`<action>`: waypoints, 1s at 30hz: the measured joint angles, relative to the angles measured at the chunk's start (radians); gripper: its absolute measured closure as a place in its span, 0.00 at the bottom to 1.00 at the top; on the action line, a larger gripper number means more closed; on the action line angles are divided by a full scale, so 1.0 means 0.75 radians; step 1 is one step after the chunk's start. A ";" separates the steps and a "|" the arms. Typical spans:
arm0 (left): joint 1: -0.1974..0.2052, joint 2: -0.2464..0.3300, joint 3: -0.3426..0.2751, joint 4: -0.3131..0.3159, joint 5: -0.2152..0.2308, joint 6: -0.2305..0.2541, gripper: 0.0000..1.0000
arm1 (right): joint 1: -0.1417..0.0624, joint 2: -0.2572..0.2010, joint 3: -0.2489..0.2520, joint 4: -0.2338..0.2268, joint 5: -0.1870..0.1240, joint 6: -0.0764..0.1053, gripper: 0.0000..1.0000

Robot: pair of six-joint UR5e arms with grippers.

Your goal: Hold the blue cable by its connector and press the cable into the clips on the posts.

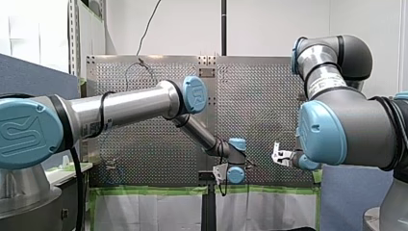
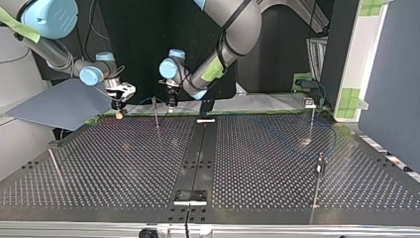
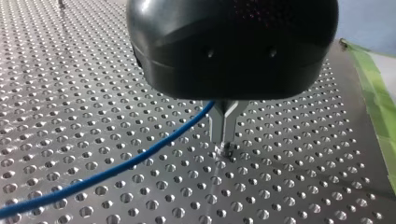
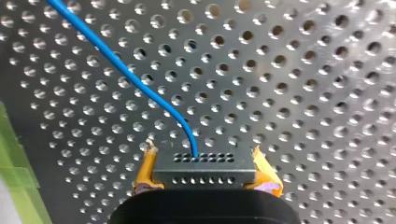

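In the right wrist view my right gripper (image 4: pixel 203 179) is shut with its yellow pads (image 4: pixel 145 172) on the sides of a dark connector block (image 4: pixel 203 170). The blue cable (image 4: pixel 126 74) leaves the block's top and runs away over the perforated table. In the left wrist view my left gripper (image 3: pixel 224 140) has its metal fingers shut, tips at the plate. The blue cable (image 3: pixel 140 156) passes the fingers' root and trails off across the holes; whether it is pinched there I cannot tell. In the top view my right gripper (image 2: pixel 119 106) hangs at the left of a thin post (image 2: pixel 156 113), and my left gripper (image 2: pixel 171 103) at its right.
More thin posts stand on the table (image 2: pixel 124 163) in the top view: one at the far right (image 2: pixel 312 119), one nearer at the right (image 2: pixel 319 171), one leaning at the left (image 2: pixel 53 163). A black rail (image 2: pixel 198 153) runs down the middle. Green tape (image 3: pixel 373 93) marks the table's edge.
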 joint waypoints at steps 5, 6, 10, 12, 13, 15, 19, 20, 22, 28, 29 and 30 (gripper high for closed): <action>0.000 -0.040 0.044 -0.027 0.000 -0.007 1.00 | 0.005 0.025 -0.021 0.005 -0.003 0.001 1.00; 0.001 -0.049 0.053 -0.036 0.001 -0.007 1.00 | 0.005 0.027 -0.023 0.005 -0.003 0.001 1.00; 0.011 -0.067 0.093 -0.074 0.001 -0.008 1.00 | 0.006 0.029 -0.035 0.010 -0.003 0.001 1.00; 0.017 -0.070 0.115 -0.086 0.001 -0.008 1.00 | 0.005 0.030 -0.048 0.013 -0.001 0.001 1.00; 0.020 -0.070 0.125 -0.089 0.001 -0.008 1.00 | 0.005 0.030 -0.054 0.014 -0.001 0.001 1.00; 0.026 -0.071 0.148 -0.092 0.001 -0.008 1.00 | 0.004 0.030 -0.065 0.015 0.001 0.001 1.00; 0.037 -0.071 0.171 -0.093 0.003 -0.008 1.00 | 0.000 0.031 -0.081 0.016 0.009 0.001 1.00; 0.041 -0.071 0.174 -0.092 0.006 -0.008 1.00 | -0.001 0.031 -0.085 0.016 0.011 0.001 1.00; 0.046 -0.071 0.179 -0.091 0.009 -0.008 1.00 | -0.003 0.031 -0.091 0.017 0.014 0.001 1.00; 0.062 -0.071 0.184 -0.093 0.016 -0.008 1.00 | -0.004 0.032 -0.100 0.012 0.011 0.002 1.00; 0.064 -0.072 0.184 -0.093 0.018 -0.008 1.00 | -0.004 0.032 -0.102 0.011 0.010 0.002 1.00; 0.066 -0.071 0.185 -0.092 0.019 -0.008 1.00 | -0.004 0.033 -0.106 0.011 0.009 0.004 1.00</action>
